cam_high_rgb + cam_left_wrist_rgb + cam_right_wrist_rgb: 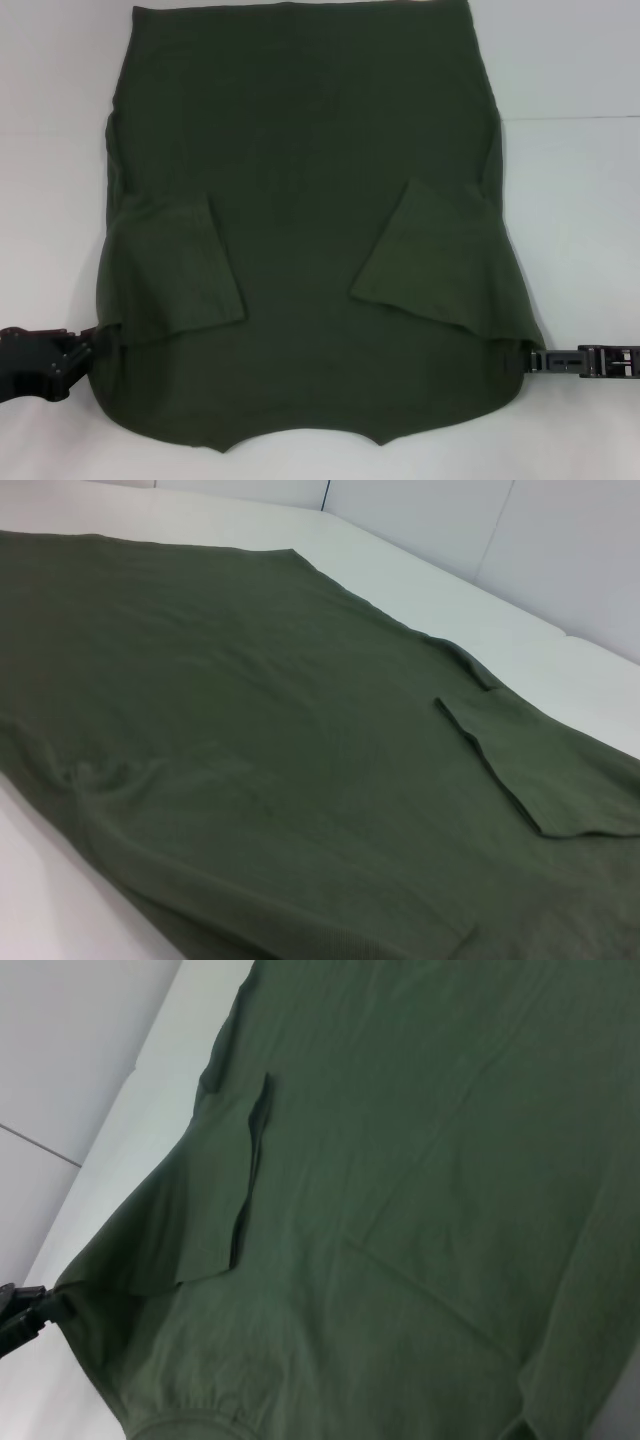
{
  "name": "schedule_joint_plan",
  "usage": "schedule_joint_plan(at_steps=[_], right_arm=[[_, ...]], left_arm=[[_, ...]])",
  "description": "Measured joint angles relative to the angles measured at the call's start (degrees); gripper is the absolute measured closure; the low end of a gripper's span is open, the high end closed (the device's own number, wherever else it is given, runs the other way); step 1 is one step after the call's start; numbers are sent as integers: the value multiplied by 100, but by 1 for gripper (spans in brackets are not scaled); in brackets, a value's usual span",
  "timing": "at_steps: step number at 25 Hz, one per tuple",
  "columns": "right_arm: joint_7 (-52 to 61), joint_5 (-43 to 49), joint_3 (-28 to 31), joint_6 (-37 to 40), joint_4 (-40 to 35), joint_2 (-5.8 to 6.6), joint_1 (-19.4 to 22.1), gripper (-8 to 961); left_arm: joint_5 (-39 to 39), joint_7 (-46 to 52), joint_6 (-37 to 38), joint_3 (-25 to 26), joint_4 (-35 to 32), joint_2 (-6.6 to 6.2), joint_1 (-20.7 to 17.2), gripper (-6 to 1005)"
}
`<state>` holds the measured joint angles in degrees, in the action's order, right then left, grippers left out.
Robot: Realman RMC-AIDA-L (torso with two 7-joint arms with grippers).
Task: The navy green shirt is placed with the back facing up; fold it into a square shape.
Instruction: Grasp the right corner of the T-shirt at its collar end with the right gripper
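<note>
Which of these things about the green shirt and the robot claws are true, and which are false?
1. Both sleeves are folded in over the navy green shirt. True.
2. The left claw is above the shirt's middle. False: it is at the shirt's left edge, near the bottom corner.
3. The right claw is at the shirt's right edge. True.
4. The shirt is already folded into a square. False: its body still lies spread out on the white table.

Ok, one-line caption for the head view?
Green shirt spread flat, sleeves folded inward, left gripper and right gripper at its near corners.
</note>
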<state>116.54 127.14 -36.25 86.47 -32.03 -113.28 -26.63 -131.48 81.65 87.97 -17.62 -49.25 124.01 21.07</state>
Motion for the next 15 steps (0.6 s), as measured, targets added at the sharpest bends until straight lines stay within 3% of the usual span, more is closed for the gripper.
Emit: schedule_joint_plan(at_steps=[3,11,15], right_arm=[[0,2,15,-45,5,-6,5,71],[22,-32,76,-125,6,-27,0,193],[28,-8,30,-229,-6,-76,-61,326]], left_arm=[[0,0,0,3,1,0,1,929],[8,-13,0,5,-10,0,3,930],[51,-15,0,4,-16,-2,3,930]])
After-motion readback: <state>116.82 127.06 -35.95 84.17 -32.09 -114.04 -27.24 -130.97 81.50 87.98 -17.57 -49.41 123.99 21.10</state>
